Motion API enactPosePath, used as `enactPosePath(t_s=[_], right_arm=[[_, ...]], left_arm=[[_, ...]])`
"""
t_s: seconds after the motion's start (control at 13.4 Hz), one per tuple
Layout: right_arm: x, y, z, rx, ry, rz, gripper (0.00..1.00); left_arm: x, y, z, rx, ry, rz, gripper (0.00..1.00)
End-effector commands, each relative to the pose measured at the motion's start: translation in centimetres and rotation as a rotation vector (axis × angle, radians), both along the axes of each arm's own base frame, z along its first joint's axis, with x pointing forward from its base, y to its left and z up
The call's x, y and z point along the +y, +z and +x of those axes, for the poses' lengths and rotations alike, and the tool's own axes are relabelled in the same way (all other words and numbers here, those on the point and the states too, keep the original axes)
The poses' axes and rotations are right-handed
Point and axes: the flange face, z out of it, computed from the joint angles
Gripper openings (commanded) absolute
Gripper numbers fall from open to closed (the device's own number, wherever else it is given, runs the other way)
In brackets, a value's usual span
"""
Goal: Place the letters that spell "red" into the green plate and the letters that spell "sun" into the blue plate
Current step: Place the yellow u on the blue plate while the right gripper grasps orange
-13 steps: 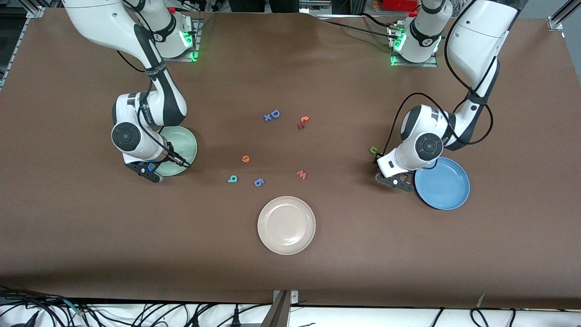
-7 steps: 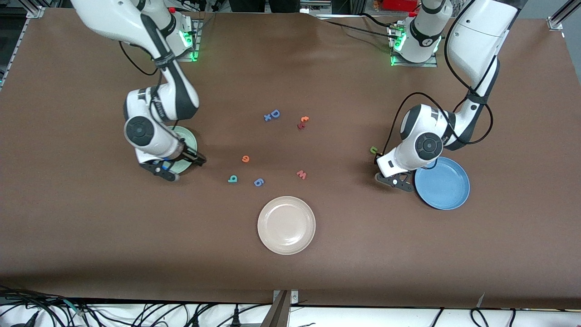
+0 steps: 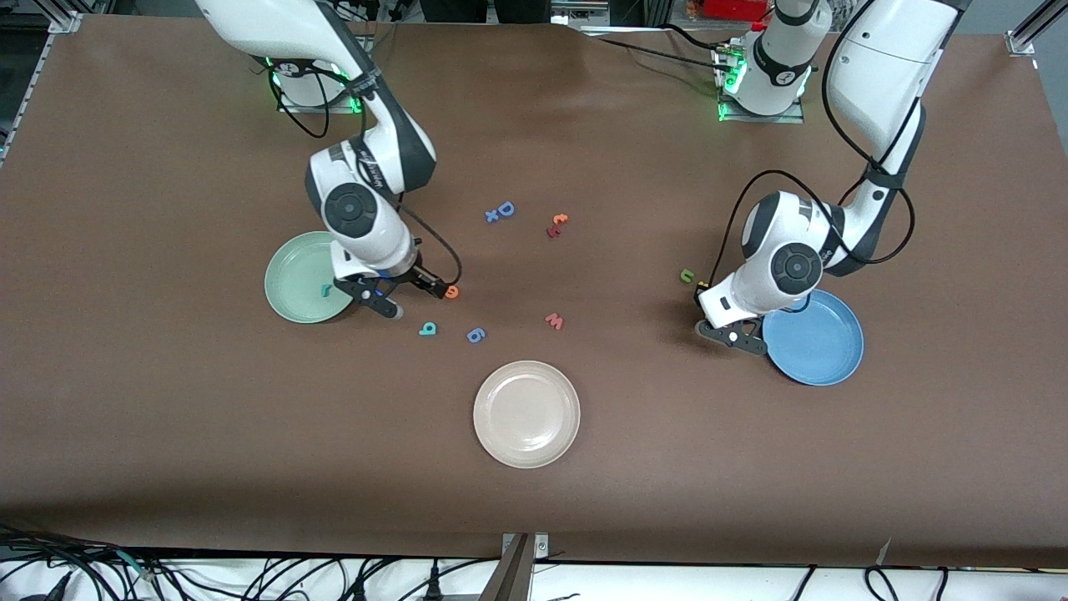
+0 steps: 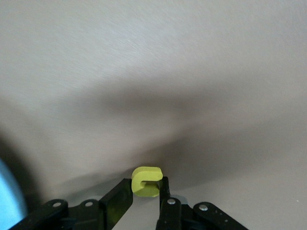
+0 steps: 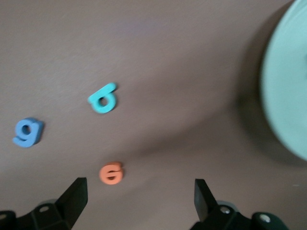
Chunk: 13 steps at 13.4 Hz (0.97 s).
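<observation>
So we had the left pincer (image 4: 145, 191) clamped on the yellow "u" (image 4: 146, 181) right beside the blue plate (image 3: 813, 338), ready to lift it in. The right pincer (image 5: 139, 194) hung wide open over the orange "e" (image 5: 112, 173), lining up a grab; the teal "r" (image 3: 326, 290) already sat in the green plate (image 3: 296, 280).
</observation>
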Motion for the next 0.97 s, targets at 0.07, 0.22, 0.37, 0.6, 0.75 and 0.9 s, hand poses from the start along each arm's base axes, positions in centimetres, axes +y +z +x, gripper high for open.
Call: enactPosePath(t_s=[0.07,0.22,0.37,0.6,0.75,0.9], right_arm=[[1.2,-3.2,1.0,-0.051,-0.022,0.025,0.98],[1.5,-4.1,0.6,-0.043,-0.015,0.018,0.98],[2.0,-5.2,0.2,-0.035,-0.006,0.013,0.96],[2.7,-5.6,-0.4,-0.034,0.01,0.012,0.84],[3.3,-6.0,-0.8,-0.032,0.027,0.007,0.75],[4.2,-6.1,-1.4,-0.032,0.046,0.004,0.64]], left_arm=[[3.4,2.7,1.2,-0.029,-0.062,0.027,0.22],[4.9,3.5,2.0,-0.043,-0.09,0.031,0.22],[6.3,3.5,2.2,-0.043,-0.11,0.033,0.23],[9.2,3.7,2.7,-0.047,-0.152,0.047,0.24],[10.0,3.4,2.7,-0.042,-0.167,0.049,0.26],[11.7,3.3,2.8,-0.04,-0.195,0.054,0.26]])
